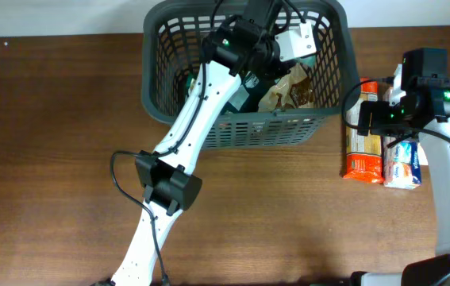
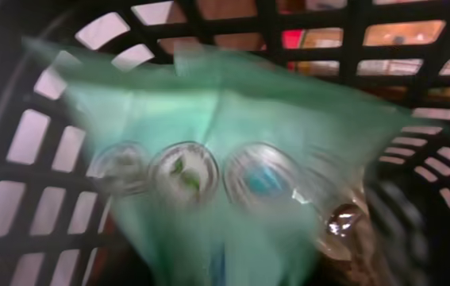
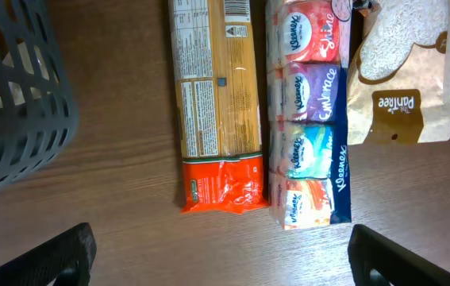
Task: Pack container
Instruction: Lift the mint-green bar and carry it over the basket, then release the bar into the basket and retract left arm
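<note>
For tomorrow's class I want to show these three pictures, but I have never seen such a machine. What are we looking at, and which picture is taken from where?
These are two white robot arms at a wooden table. One picture looks down from above; the other two come from cameras on each wrist.

From above, the left hand reaches into the dark grey container, which already holds a brown packet. Its wrist camera shows a blurred green packet close up against the lattice wall; whether it is gripped or just released is unclear.

The right hand hangs open and empty above a spaghetti pack, Kleenex tissue packs and a rice bag, lying side by side beside the container.
</note>
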